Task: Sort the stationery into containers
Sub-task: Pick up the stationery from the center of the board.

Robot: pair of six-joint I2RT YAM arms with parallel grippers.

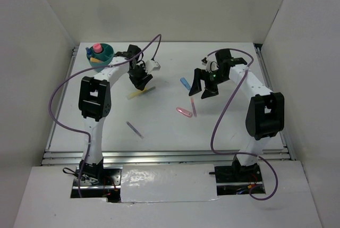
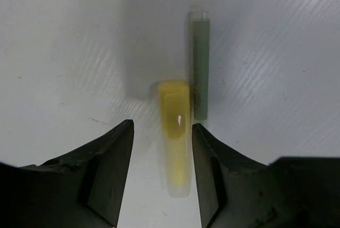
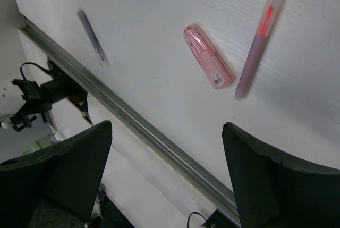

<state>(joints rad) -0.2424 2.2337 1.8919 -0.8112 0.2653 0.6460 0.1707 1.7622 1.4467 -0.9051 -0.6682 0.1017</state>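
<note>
The yellow highlighter (image 2: pixel 175 132) lies on the white table between the open jaws of my left gripper (image 2: pixel 162 151). The right finger (image 2: pixel 210 159) is against it and the left finger stands apart. A thin green pen (image 2: pixel 201 68) lies beside it. In the top view my left gripper (image 1: pixel 141 83) is low over the highlighter (image 1: pixel 135 94). The teal tub (image 1: pixel 101 56) at the far left holds pink, blue and orange items. My right gripper (image 1: pixel 204 87) is open and empty above the table. Below it lie a pink clip (image 3: pixel 208 56), a pink-purple pen (image 3: pixel 257 44) and a purple pen (image 3: pixel 91 36).
A small blue piece (image 1: pixel 185 83) lies just left of my right gripper. The purple pen (image 1: pixel 134 129) lies alone toward the front left. A metal rail (image 3: pixel 154 137) runs along the table's near edge. White walls enclose the table on three sides.
</note>
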